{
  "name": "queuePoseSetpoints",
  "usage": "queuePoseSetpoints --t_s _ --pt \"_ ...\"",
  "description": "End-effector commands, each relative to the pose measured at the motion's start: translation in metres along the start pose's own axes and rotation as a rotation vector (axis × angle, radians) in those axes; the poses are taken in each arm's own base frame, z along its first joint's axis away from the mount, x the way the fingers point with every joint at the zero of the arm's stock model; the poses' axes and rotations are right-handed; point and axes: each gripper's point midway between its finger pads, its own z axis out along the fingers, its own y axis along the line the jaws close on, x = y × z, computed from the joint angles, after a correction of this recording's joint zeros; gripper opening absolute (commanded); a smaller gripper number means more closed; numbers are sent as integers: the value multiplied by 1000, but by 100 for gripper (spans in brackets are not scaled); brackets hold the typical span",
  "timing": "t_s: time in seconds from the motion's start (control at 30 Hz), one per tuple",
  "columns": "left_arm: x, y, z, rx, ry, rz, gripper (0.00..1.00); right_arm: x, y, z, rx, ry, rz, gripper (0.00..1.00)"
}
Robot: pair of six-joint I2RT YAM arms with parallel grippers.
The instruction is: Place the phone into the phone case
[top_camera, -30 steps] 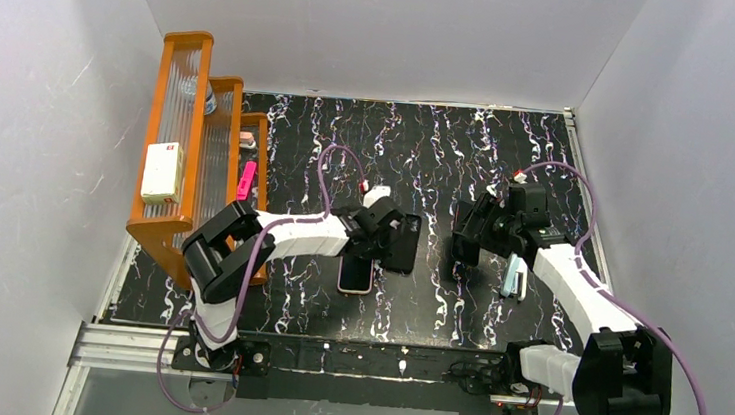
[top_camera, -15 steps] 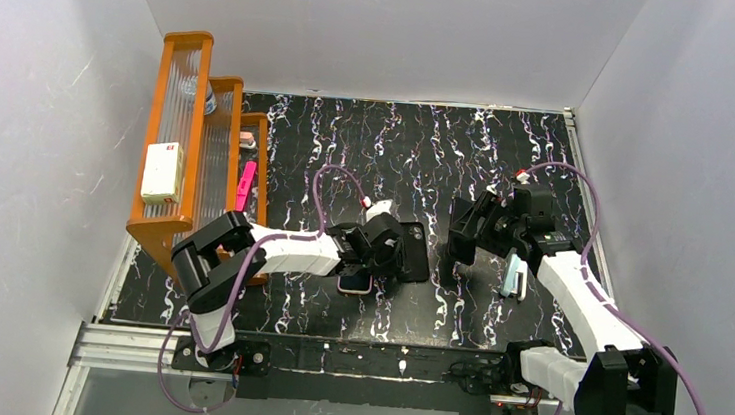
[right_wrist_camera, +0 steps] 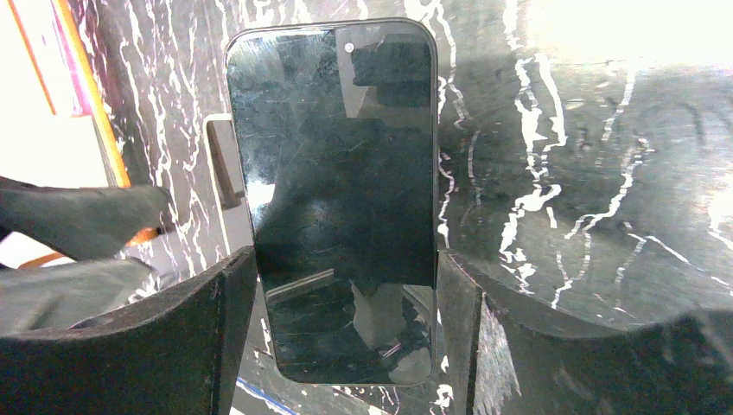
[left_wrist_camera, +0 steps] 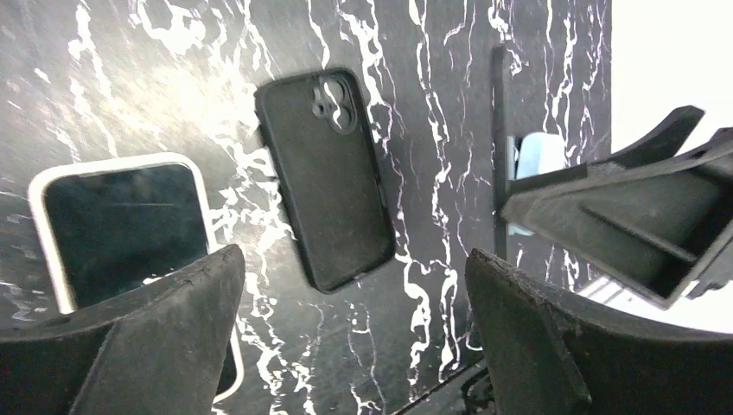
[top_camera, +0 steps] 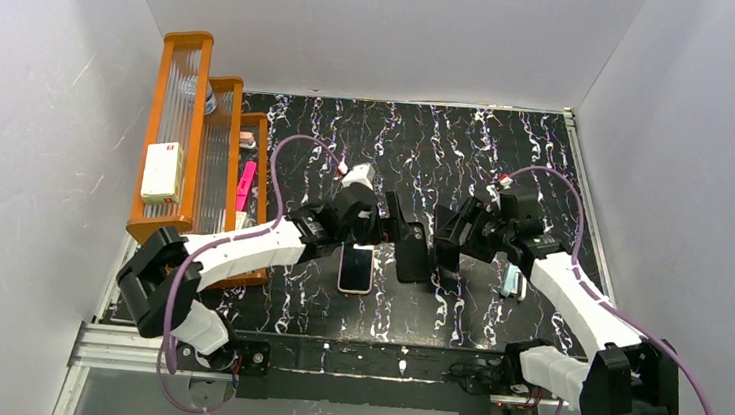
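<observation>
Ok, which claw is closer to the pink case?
Left. The left claw hovers right by the pink case; the right claw is farther off to its right, holding the phone.

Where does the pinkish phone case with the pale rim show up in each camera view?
Top external: the pinkish-beige rimmed phone case lies centre, towards the near edge.
Left wrist: lower left, lower end hidden.
Right wrist: not identifiable; a glossy black phone in the right end effector fills the middle.
Shared landmark: the black white-veined tabletop.
</observation>
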Motion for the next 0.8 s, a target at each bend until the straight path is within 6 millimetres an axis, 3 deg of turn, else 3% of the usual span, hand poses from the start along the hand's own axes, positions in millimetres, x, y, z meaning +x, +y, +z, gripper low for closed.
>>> queuePoseSetpoints --t_s 0.0,0.27,0.4,0.57,0.77 --pt "-35 5 -32 -79 -56 147 98 -5 29 5 -81 -32 -35 49" --pt "-81 -11 -93 -75 -169 279 98 1 48 22 -95 -29 -67 47" --pt "-95 -5 -116 -102 -226 349 98 4 56 33 -104 -34 -91 46" --pt "-101 12 -136 -146 -277 391 98 5 69 45 -132 -35 -126 46" --pt "-101 12 -147 -115 -298 371 98 12 70 63 -131 -14 -146 45"
